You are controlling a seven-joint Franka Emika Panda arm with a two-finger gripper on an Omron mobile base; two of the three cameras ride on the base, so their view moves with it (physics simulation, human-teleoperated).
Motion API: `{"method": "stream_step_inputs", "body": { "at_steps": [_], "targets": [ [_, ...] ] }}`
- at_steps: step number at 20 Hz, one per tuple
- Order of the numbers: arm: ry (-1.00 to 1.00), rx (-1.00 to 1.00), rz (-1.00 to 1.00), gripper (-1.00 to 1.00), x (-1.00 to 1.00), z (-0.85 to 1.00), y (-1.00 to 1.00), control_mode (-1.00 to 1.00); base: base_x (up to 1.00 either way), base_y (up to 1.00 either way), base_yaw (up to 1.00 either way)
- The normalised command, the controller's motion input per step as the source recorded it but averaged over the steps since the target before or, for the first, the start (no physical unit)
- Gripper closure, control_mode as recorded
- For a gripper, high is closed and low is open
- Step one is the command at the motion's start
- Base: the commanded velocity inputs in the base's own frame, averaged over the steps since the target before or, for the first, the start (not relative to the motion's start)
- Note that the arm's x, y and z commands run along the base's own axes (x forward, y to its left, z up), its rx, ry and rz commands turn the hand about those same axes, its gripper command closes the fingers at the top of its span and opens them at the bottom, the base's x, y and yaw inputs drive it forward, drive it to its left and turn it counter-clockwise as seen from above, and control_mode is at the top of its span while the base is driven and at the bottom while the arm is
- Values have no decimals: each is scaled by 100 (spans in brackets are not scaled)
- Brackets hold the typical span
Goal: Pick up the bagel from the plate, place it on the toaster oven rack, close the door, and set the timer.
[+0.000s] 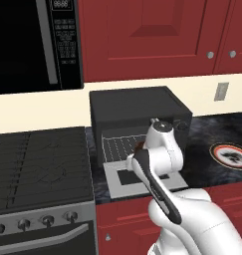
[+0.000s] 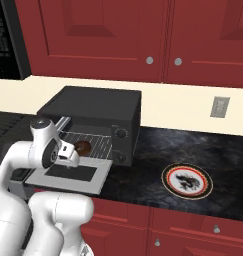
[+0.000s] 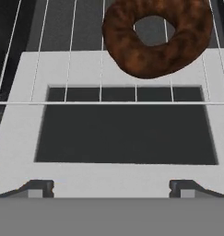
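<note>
The brown bagel [image 3: 155, 37] lies on the wire rack [image 3: 72, 55] at the front of the toaster oven [image 1: 137, 107]. In the right base view the bagel [image 2: 83, 147] sits on the rack [image 2: 98, 142] just inside the black oven [image 2: 98, 107]. The door [image 3: 122, 184] hangs open and flat, its dark window facing up. My gripper [image 3: 111, 188] hovers over the door [image 2: 78, 175], just short of the bagel, open with nothing between its fingers. The plate [image 2: 187, 181] lies empty on the counter to the right.
A stove with dark grates [image 1: 38, 164] stands left of the oven, with a black microwave [image 1: 38, 45] above it. Red cabinets [image 2: 118, 35] hang over the dark counter [image 2: 153, 150]. A wall outlet [image 2: 219, 106] sits at the right.
</note>
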Motion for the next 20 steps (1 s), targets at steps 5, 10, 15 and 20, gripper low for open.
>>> {"method": "stream_step_inputs", "body": {
  "at_steps": [5,10,15,20],
  "targets": [
    [0,0,-7,-100,47,-13,3,-100,0,0,0],
    [0,0,-7,-100,48,-9,2,-100,0,0,0],
    [0,0,-5,-100,44,-5,2,-100,0,0,0],
    [0,0,-5,-100,47,-1,7,-100,0,0,0]
  ]
}}
